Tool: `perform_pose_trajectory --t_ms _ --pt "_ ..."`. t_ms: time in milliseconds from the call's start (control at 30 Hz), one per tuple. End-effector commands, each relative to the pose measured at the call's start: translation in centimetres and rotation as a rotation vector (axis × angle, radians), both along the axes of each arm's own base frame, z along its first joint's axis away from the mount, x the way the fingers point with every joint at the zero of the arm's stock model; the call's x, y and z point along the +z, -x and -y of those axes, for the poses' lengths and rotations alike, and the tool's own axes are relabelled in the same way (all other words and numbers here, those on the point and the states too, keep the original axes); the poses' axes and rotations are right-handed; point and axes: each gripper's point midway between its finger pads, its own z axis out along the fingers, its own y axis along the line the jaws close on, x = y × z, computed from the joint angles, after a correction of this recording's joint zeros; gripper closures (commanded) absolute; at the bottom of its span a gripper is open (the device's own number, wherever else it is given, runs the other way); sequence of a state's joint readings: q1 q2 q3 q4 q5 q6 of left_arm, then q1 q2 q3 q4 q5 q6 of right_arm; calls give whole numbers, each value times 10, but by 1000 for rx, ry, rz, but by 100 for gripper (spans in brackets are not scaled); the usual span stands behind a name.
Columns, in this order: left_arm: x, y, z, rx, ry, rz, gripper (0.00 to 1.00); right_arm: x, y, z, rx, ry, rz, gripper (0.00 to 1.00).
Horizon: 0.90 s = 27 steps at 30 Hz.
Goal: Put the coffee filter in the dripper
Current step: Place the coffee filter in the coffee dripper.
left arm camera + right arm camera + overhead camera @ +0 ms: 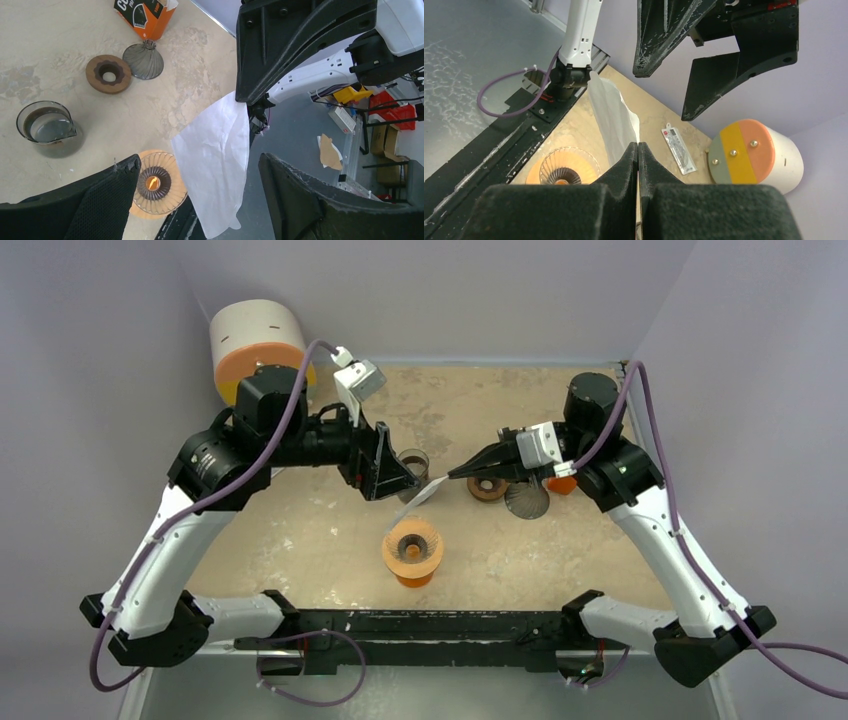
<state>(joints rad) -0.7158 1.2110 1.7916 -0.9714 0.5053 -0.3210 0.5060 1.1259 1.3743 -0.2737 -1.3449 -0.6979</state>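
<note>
The white paper coffee filter (pixel 420 495) hangs in the air, pinched at its top edge by my right gripper (pixel 452 475), which is shut on it. The filter hangs above and slightly behind the orange dripper (pixel 412 552) with a ribbed glass cone. In the right wrist view the shut fingertips (pixel 638 147) hold the filter (pixel 614 112) and the dripper (pixel 566 170) lies below left. My left gripper (pixel 388 478) is open and empty just left of the filter. In the left wrist view the filter (pixel 217 160) shows between its open fingers (pixel 107 197), with the dripper (pixel 156 182) beneath.
A glass beaker (pixel 413 462), a brown ring (pixel 487 487), a dark ribbed cone (pixel 527 500) and an orange filter box (pixel 562 483) stand behind the dripper. A white cylinder (pixel 255 345) is at the back left.
</note>
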Motion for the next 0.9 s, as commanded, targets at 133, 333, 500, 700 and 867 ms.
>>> perform_pose_trajectory --t_ms 133,333,500,700,867 --pt "0 10 -24 38 -34 75 14 16 5 2 -8 -24 33 100" --pt "-11 17 -26 10 -54 54 15 19 3 2 -30 -24 30 100" --pt "-21 22 -26 -26 -73 46 16 20 1 1 -35 -26 28 100" --pt "-35 16 -30 6 -120 42 16 21 1 1 -33 -28 29 100" --pt "-36 14 -33 24 -128 49 17 20 0 1 -33 -26 25 100"
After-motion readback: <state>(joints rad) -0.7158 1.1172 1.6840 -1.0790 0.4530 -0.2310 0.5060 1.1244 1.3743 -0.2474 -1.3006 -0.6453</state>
